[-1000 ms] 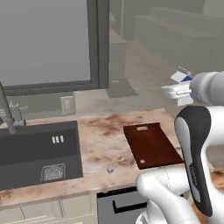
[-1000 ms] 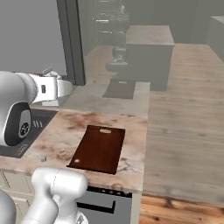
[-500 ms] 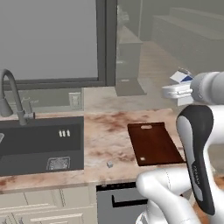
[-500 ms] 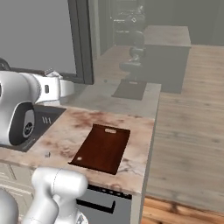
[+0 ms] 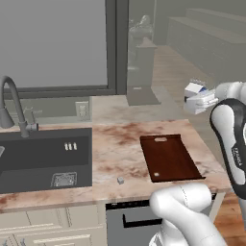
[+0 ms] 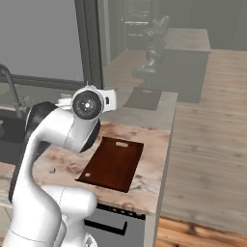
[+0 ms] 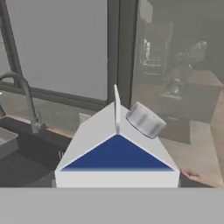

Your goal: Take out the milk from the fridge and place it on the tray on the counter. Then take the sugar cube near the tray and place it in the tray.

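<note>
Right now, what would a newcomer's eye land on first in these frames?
The milk looms close in the hand view, its gabled top, blue band and grey cap facing the camera; in the left base view it hangs in the gripper above the right end of the counter. Below it lies the dark reddish-brown tray, with the tiny sugar cube apart on the stone to its left, towards the black sink.

The flat dark reddish-brown rectangular tray [image 5: 168, 156] lies bare on the beige-brown marbled counter [image 5: 120, 144], open from above. A tiny white sugar cube [image 5: 120, 180] sits apart to its left, with the black sink basin [image 5: 43, 158] and curved grey faucet [image 5: 14, 103] farther left.
</note>
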Tool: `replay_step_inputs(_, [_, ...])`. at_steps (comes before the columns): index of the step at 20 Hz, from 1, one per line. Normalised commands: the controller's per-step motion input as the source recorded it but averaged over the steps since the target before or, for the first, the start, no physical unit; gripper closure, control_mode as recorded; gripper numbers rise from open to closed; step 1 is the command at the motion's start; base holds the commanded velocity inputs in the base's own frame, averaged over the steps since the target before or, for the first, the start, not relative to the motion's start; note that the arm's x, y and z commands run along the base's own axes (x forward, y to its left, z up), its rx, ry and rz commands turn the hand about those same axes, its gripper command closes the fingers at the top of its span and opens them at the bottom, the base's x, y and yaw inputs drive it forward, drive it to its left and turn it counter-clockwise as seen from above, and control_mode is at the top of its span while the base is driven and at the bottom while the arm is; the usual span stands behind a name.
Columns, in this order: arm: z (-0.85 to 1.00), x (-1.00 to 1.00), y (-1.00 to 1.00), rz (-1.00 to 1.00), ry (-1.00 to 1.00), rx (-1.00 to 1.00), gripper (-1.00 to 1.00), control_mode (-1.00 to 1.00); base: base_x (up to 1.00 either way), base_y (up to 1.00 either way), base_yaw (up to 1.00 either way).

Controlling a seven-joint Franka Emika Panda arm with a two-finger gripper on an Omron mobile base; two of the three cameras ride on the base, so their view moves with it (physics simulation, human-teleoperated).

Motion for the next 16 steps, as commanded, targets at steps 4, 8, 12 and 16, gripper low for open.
replay_step_inputs(4, [-0.78, 0.80, -0.24, 0.28, -0.03, 0.00, 1.00, -1.00, 0.00, 0.00, 0.00])
replay_step_inputs(8, [-0.48, 0.95, -0.26, 0.28, 0.15, 0.02, 1.00, -1.00, 0.00, 0.00, 0.00])
replay_step_inputs(12, [-0.55, 0.69, -0.28, 0.31, 0.13, 0.00, 1.00, -1.00, 0.00, 0.00, 0.00])
replay_step_inputs(16, [-0.56, 0.55, -0.26, 0.24, 0.01, 0.00, 1.00, -1.00, 0.00, 0.00, 0.00])
